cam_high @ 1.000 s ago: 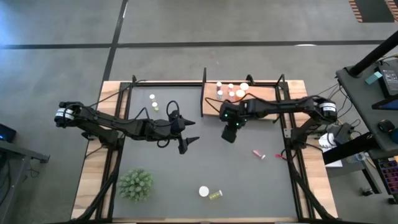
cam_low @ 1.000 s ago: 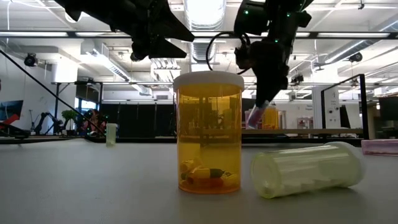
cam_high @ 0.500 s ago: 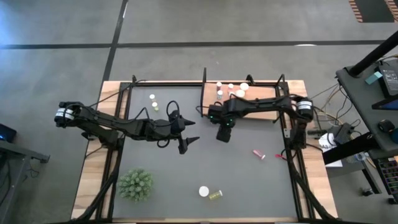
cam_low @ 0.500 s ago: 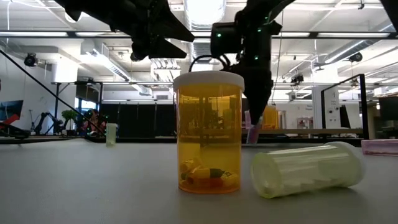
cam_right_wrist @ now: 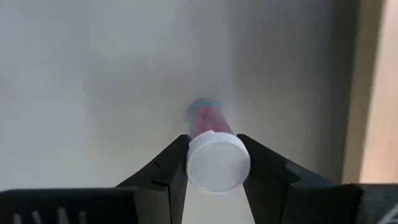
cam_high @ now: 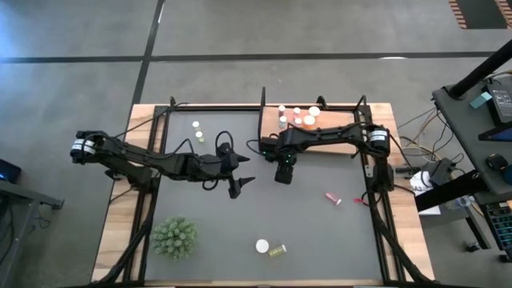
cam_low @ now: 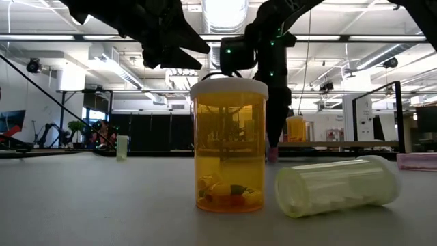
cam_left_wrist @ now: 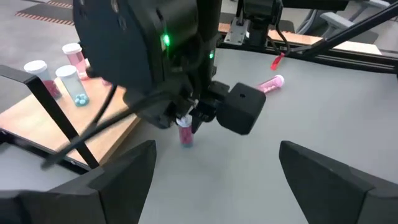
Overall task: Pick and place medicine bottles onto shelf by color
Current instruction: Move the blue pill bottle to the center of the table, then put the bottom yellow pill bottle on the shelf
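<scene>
Pink bottle [cam_right_wrist: 212, 149] with a white cap sits clamped upright between my right gripper [cam_right_wrist: 213, 163] fingers, its base at or just above the grey mat [cam_high: 320, 232]; I cannot tell which. Just beside that gripper lies the wooden shelf [cam_high: 340, 124], carrying several capped bottles. My left gripper [cam_left_wrist: 214, 165] hangs nearby over the mat, fingers spread wide, holding nothing. Another pink bottle [cam_high: 333, 197] lies well off on the mat.
</scene>
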`<action>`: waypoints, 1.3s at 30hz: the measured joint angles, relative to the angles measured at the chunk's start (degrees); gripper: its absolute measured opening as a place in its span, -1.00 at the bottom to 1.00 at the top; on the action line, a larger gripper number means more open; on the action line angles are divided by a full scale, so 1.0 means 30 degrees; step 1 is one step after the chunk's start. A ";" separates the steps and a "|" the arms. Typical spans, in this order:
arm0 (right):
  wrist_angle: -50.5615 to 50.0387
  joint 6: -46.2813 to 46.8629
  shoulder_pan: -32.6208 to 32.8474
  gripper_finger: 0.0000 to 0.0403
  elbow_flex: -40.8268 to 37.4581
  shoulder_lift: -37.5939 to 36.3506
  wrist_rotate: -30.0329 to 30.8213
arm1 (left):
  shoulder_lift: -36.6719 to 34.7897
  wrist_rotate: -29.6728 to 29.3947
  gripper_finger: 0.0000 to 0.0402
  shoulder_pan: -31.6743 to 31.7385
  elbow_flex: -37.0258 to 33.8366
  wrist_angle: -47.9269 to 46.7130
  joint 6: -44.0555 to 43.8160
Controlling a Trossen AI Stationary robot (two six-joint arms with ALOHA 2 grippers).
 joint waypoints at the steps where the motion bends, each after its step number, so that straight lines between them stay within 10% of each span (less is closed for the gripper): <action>1: 0.0025 0.0000 -0.0021 -0.39 0.0007 -0.0025 0.0011 | 0.0000 0.0000 0.62 0.0000 0.0000 0.0004 0.0000; 27: -0.3780 0.2947 0.0329 0.07 -0.0104 -0.2948 0.0021 | 0.0000 -0.0004 0.62 -0.0014 0.0000 -0.0125 -0.0007; 39: -0.2837 0.8965 0.6163 0.07 -0.3711 -0.6895 -0.0042 | -0.0003 0.0344 0.62 -0.0070 -0.0007 -0.1074 -0.0532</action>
